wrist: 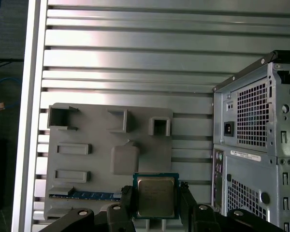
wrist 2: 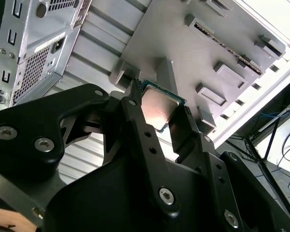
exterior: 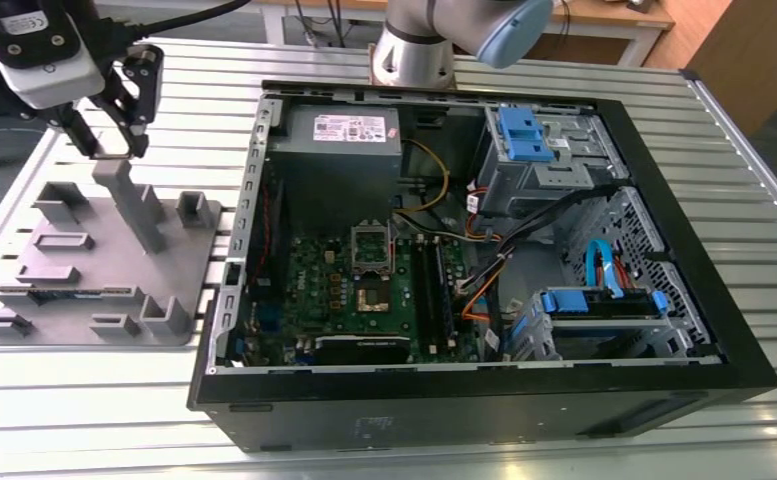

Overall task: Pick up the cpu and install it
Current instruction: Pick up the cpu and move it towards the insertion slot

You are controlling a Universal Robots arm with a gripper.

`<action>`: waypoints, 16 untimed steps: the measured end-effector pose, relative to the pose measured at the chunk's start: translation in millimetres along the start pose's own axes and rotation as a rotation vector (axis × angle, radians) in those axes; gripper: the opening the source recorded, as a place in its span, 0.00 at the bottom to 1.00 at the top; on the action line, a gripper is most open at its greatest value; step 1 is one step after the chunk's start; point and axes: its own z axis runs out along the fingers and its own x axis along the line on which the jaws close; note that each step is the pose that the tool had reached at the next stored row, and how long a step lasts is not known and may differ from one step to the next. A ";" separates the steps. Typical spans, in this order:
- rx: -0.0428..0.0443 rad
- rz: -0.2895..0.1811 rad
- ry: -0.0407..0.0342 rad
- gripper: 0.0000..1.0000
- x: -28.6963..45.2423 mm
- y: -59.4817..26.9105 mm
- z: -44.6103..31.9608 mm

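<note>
The cpu [wrist: 156,195] is pinched by two opposite edges between the narrow-set jaws. Its silver lid faces the first wrist camera, and it hangs over the grey holder plate [wrist: 87,140] on the slatted desk [wrist: 135,48].

This looks like the lift out of the holder. It will go best with the grip kept on the edges alone, the chip held flat, and a straight rise clear of the holder's posts.

The second wrist view gives the chip [wrist 2: 159,104] at a slant. Its green rim lies close by an upright post [wrist 2: 165,72]; I cannot tell whether they touch.

The exterior view adds the open computer case [exterior: 748,370] with the motherboard [exterior: 361,300] inside, close beside the holder towards the exterior view's right. The first wrist view meets that case from its vented back panel [wrist: 253,116].
</note>
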 end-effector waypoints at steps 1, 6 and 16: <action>0.0000 0.000 0.0000 0.47 -1.5 0.0 0.0; -0.0001 0.000 -0.0001 0.47 -5.3 -0.1 0.1; -0.0001 0.000 0.0000 0.47 -5.9 0.1 -2.7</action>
